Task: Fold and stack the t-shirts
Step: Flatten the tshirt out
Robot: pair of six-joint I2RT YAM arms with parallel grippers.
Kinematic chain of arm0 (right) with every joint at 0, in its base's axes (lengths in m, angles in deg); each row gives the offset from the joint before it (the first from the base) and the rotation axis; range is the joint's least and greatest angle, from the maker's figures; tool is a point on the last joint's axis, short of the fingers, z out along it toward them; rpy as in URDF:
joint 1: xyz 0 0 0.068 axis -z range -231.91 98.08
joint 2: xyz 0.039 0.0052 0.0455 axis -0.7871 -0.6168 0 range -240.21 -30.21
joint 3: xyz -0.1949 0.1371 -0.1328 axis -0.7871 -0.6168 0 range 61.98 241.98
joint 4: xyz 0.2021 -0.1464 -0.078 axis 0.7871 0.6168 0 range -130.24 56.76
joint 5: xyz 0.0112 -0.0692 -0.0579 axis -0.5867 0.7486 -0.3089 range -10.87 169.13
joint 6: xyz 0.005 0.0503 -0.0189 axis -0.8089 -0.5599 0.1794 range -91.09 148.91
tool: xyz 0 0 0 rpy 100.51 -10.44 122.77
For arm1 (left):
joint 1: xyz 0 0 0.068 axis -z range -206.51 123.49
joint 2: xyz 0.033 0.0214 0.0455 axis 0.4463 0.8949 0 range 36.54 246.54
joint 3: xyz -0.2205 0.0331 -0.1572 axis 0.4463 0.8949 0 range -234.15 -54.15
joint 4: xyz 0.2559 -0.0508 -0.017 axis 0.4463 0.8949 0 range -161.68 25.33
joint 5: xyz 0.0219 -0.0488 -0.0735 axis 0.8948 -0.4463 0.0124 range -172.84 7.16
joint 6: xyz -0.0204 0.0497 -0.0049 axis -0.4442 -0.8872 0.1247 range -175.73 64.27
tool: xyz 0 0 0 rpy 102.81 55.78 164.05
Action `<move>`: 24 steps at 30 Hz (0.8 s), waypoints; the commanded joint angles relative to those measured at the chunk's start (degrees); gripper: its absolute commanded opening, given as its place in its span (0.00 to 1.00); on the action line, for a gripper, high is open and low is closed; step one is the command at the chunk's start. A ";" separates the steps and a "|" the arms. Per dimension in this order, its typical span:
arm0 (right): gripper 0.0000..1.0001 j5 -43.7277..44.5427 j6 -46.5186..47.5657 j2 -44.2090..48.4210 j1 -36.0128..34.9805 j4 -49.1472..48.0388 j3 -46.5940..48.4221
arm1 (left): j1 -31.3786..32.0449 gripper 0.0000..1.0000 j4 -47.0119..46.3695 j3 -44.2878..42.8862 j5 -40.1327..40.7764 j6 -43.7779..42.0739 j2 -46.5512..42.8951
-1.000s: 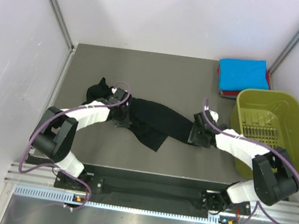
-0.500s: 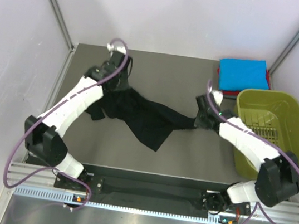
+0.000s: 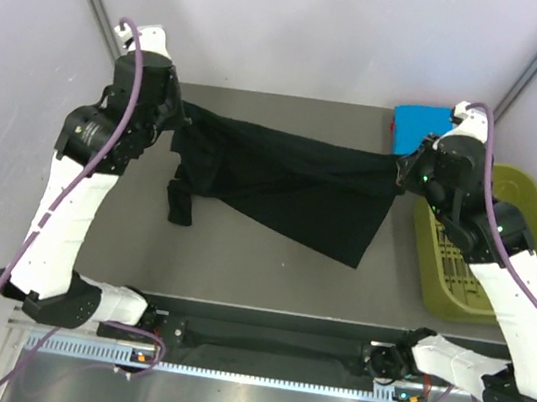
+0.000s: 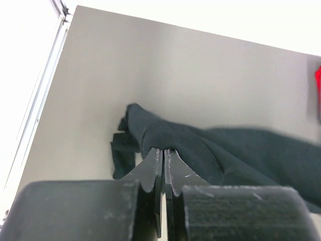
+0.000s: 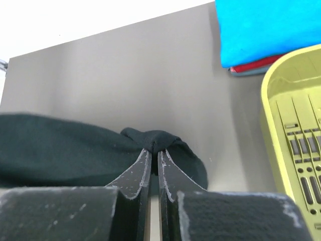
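Note:
A large black t-shirt [image 3: 287, 179] hangs stretched in the air between both arms, above the grey table [image 3: 241, 248]. My left gripper [image 3: 178, 119] is shut on its left end, and the cloth bunches at the fingertips [image 4: 163, 149]. My right gripper [image 3: 402, 171] is shut on its right end, where a fold of black cloth [image 5: 156, 138] is pinched. A sleeve [image 3: 180, 198] dangles at the lower left. A bright blue folded t-shirt [image 3: 424, 123] lies on a red one [image 5: 256, 65] at the back right corner.
An olive-green plastic basket [image 3: 535, 241] stands at the right edge of the table, partly under my right arm. White walls with metal posts close in the back and both sides.
Both grippers shut on the black t-shirt, then rose and moved apart toward the back. The shirt went from a crumpled heap on the table to a taut span.

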 commanded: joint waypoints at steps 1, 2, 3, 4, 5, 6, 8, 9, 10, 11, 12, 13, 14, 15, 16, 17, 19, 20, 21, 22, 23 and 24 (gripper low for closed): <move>0.00 -0.94 1.73 0.65 0.16 0.94 1.63 | -0.02 0.00 1.44 -2.47 0.88 -0.60 -1.60; 0.00 -1.90 1.90 0.65 0.16 0.24 1.45 | -0.10 0.00 1.00 -1.95 0.09 -0.68 -1.52; 0.00 -2.26 2.86 -0.05 0.16 -1.77 0.84 | -0.10 0.00 -1.35 -1.33 -0.61 -0.94 -1.43; 0.00 -2.35 3.39 -0.58 0.16 -2.92 0.66 | -0.10 0.00 -2.85 -0.28 -1.40 -1.47 -1.17; 0.00 -2.44 4.18 -1.19 0.16 -4.23 0.40 | -0.10 0.00 -4.26 1.64 -2.28 -2.26 -0.82; 0.00 -2.52 5.58 -1.98 0.33 -7.03 0.57 | -0.19 0.00 -5.32 2.10 -2.29 -2.61 -0.03; 0.00 -4.09 7.00 -5.75 1.29 -9.77 1.79 | -1.06 0.00 -8.57 1.93 -0.55 -4.28 3.22; 0.00 -4.89 7.87 -7.34 2.00 -11.96 4.50 | -1.59 0.00 -9.54 1.40 0.08 -5.07 4.53; 0.00 -5.86 8.06 -10.92 2.61 -12.59 6.27 | -3.42 0.00 -11.11 -0.60 0.60 -5.86 7.24; 0.00 -8.04 8.06 -12.78 3.49 -13.03 8.37 | -4.83 0.00 -11.22 -2.36 0.96 -6.65 8.75; 0.00 -9.45 7.97 -14.89 5.67 -13.21 13.18 | -6.42 0.00 -11.13 -4.56 -0.08 -6.75 10.42; 0.00 -10.77 7.80 -18.48 6.65 -13.21 15.66 | -9.91 0.00 -11.22 -8.75 -1.14 -7.01 13.22; 0.00 -12.79 7.53 -20.25 8.58 -13.12 18.04 | -11.43 0.00 -12.09 -10.71 -2.02 -7.80 14.55; 0.00 -13.94 7.44 -21.66 9.47 -12.95 22.59 | -12.57 0.00 -12.27 -12.82 -2.46 -8.67 15.78; 0.00 -14.82 7.36 -24.03 10.08 -13.04 24.63 | -13.45 0.00 -12.27 -17.71 -2.90 -10.16 18.15; 0.00 -16.22 7.44 -25.01 11.22 -12.86 26.39 | -13.46 0.00 -11.93 -20.28 -2.82 -13.22 19.21; 0.00 -17.81 7.62 -26.77 12.20 -12.60 30.62 | -13.38 0.00 -11.13 -24.68 -3.95 -14.91 20.63; 0.00 -18.60 7.71 -27.04 12.63 -12.25 31.50 | -13.46 0.00 -11.65 -24.44 -5.00 -15.36 20.20; 0.00 -18.70 8.40 -26.86 12.64 -11.64 32.03 | -13.38 0.00 -12.27 -23.83 -6.67 -15.01 18.80; 0.00 -18.70 8.76 -26.51 12.64 -11.28 31.69 | -13.37 0.00 -12.10 -22.00 -11.21 -14.31 18.00; 0.00 -18.61 9.02 -25.90 12.73 -10.67 30.73 | -13.37 0.00 -11.58 -20.33 -13.78 -12.83 17.21; 0.00 -18.70 9.11 -24.16 12.64 -10.49 27.41 | -13.37 0.00 -9.83 -18.14 -15.80 -11.86 16.16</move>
